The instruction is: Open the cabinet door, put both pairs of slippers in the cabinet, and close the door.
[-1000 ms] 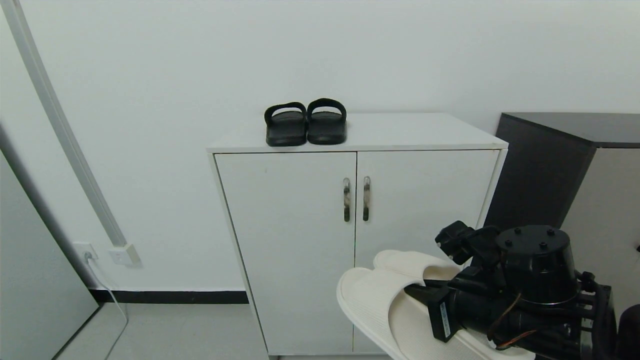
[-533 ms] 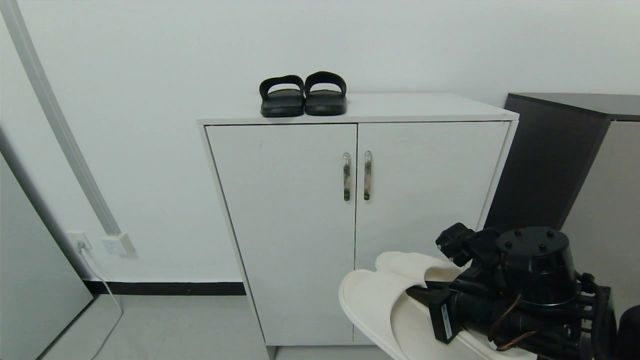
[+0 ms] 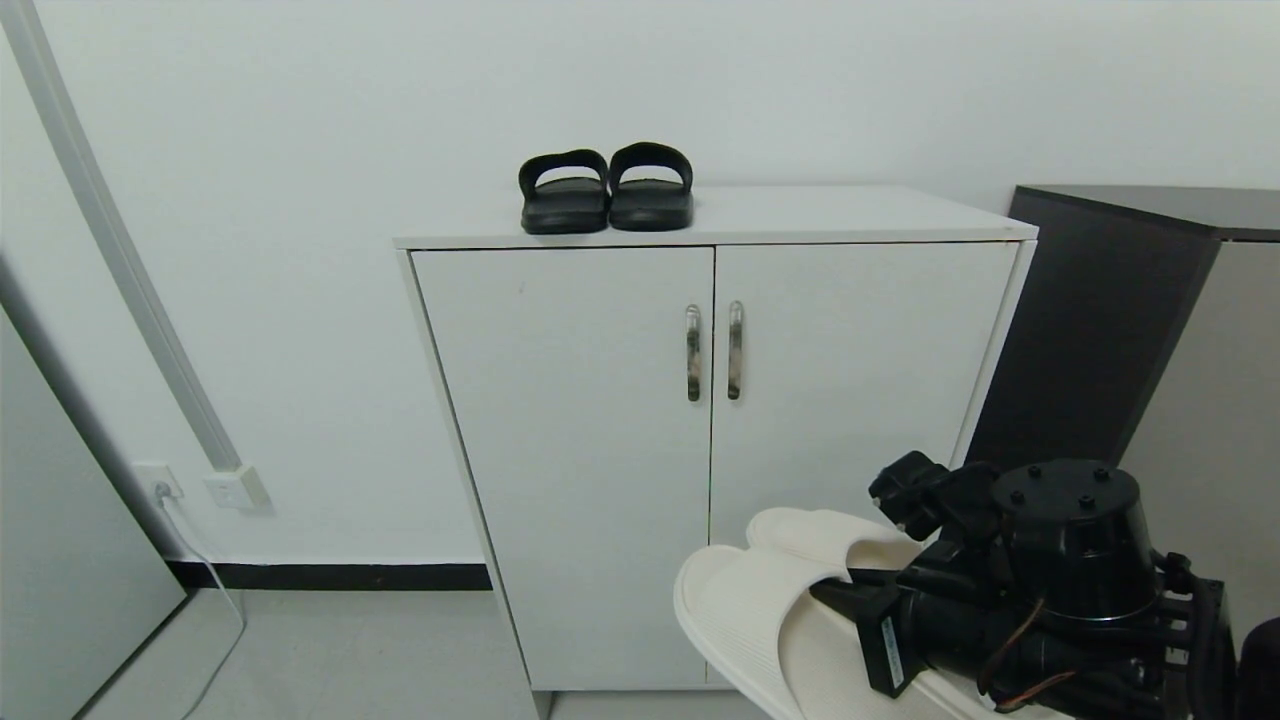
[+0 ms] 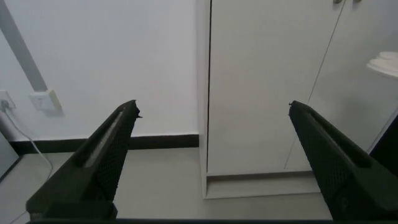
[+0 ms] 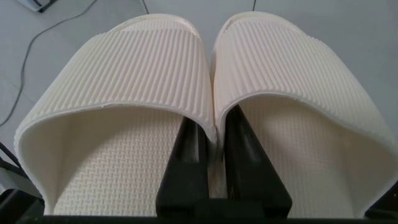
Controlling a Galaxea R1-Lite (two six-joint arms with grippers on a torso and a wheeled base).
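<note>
- White slippers (image 5: 205,93): held in the air, low in front of the cabinet's (image 3: 560,450) right door.
- Right pincer (image 5: 214,134): pressed together on the two inner strap walls, so that both slippers are pinched as one pair.
- Ribbed straps and pebbled footbeds are noted. The pair is judged light and soft. The straps are slightly squeezed at the grip, so some sag or swing is to be expected. One slipper could slide out if the pinch were relaxed.
- Black slippers (image 3: 606,190): set side by side and touching on the cabinet top, toward its left end, straps at the wall side. They are judged moulded, light and a little stiffer, with a matt surface unlikely to be slippery. They are best taken the same way, with the adjoining strap arches pinched together.
- Both doors are shut. The left door handle (image 3: 692,352) and its twin are slim vertical metal bars, just beside each other at the centre seam. They are judged smooth and rigid, and a hold across the bar is thought suitable.
- Left pincer (image 4: 212,107): spread wide with nothing in it, well back from the cabinet and facing its lower left part.
- Writing: none is found on the slippers or the cabinet. A small sticker (image 3: 890,640) is noted on the right wrist, its print too small to be made out.
</note>
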